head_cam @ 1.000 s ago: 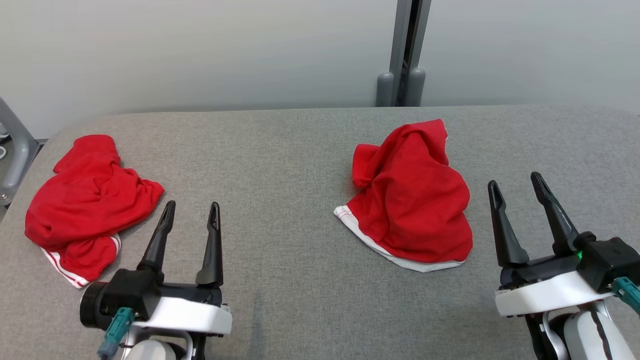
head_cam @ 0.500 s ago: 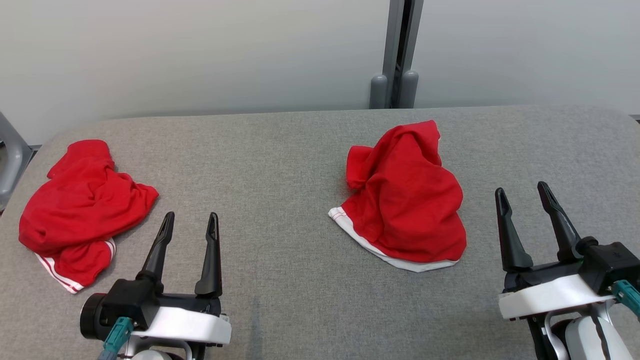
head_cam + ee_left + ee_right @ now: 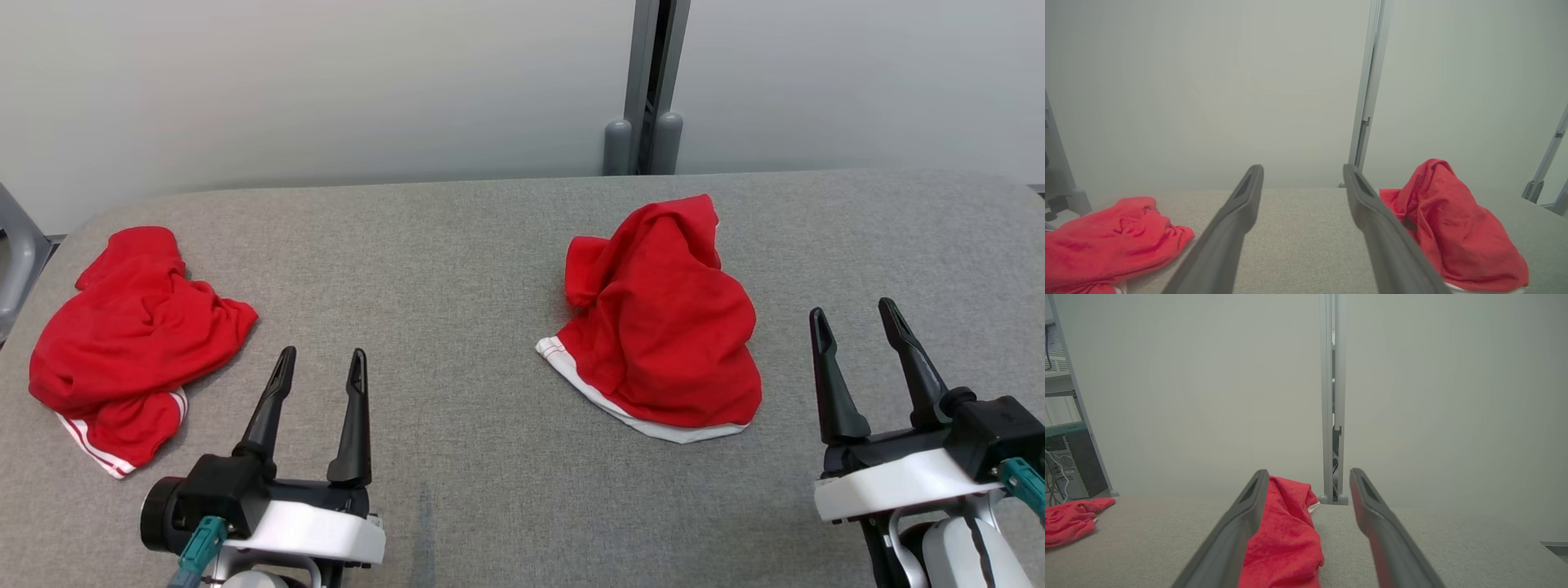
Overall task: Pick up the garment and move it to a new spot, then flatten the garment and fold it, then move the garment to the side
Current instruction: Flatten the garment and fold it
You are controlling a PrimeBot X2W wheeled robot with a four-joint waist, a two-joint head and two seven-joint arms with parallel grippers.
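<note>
Garment (image 3: 661, 327) of soft red knit, white-banded hem, heaped in a peaked cone around 2 o'clock on grey felt-like table (image 3: 457, 269). Other red garment (image 3: 131, 343), flatter and wrinkled, white-striped edge, at 9 o'clock. Left gripper (image 3: 322, 353) at 7 o'clock, right gripper (image 3: 851, 309) at 4 o'clock: long tapered dark fingers spread wide, holding nothing, both apart from the cloth, mounted on glossy white shells.

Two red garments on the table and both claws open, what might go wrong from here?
The heaped garment near the right claw is bunched, so a pinch may catch one layer. The left garment lies by the edge of the table and might slide off if the left claw drags it.
</note>
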